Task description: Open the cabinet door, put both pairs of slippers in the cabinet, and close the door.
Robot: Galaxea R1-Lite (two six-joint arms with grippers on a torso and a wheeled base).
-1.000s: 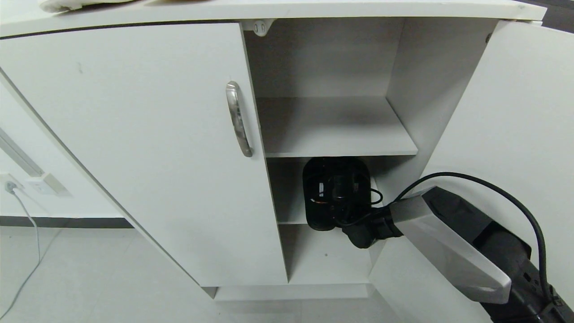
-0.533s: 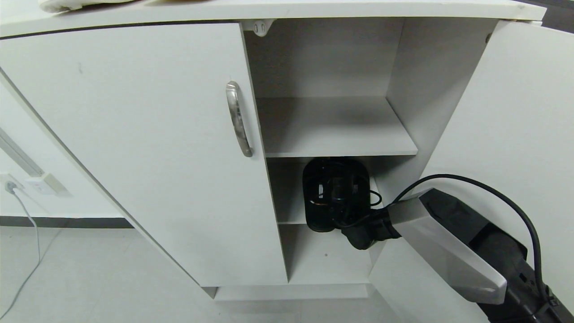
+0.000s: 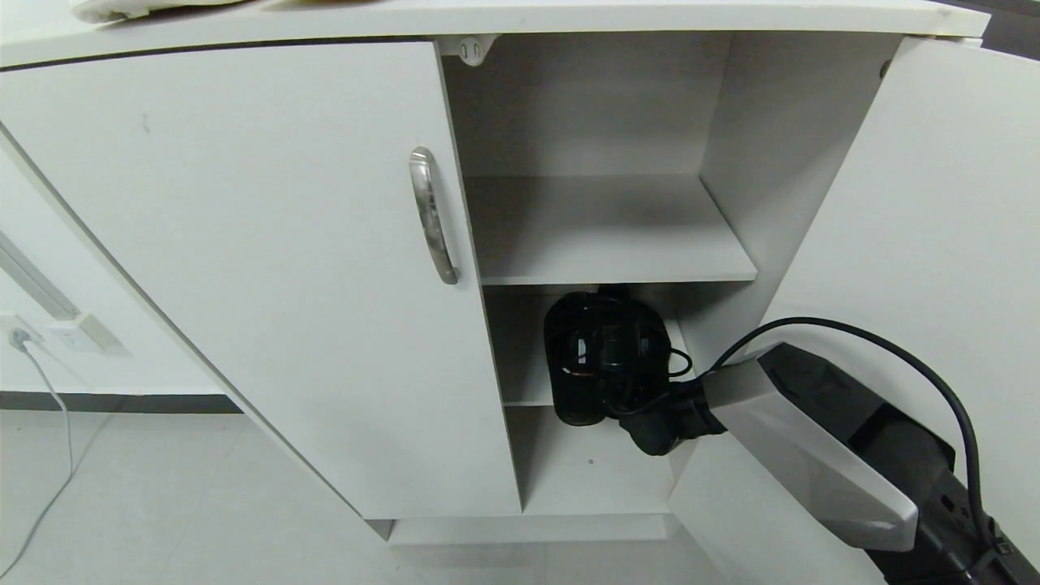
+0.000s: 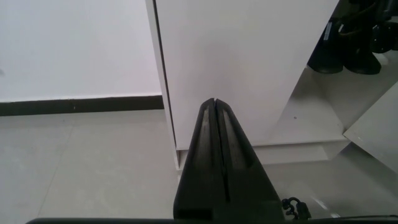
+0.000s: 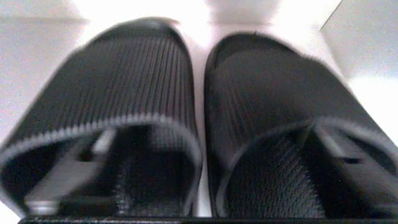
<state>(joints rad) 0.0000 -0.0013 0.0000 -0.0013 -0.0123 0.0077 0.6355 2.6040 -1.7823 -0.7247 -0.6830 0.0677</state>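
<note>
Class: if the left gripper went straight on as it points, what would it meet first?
Probably the closed white cabinet door, straight ahead of the shut black left gripper; depth is unclear.

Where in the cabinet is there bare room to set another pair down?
Top shelf, between the shut left door and the right wall, is bare. So is the bottom floor under the slippers. Middle shelf is crowded: the slippers take most of it, and the right arm blocks its front.
</note>
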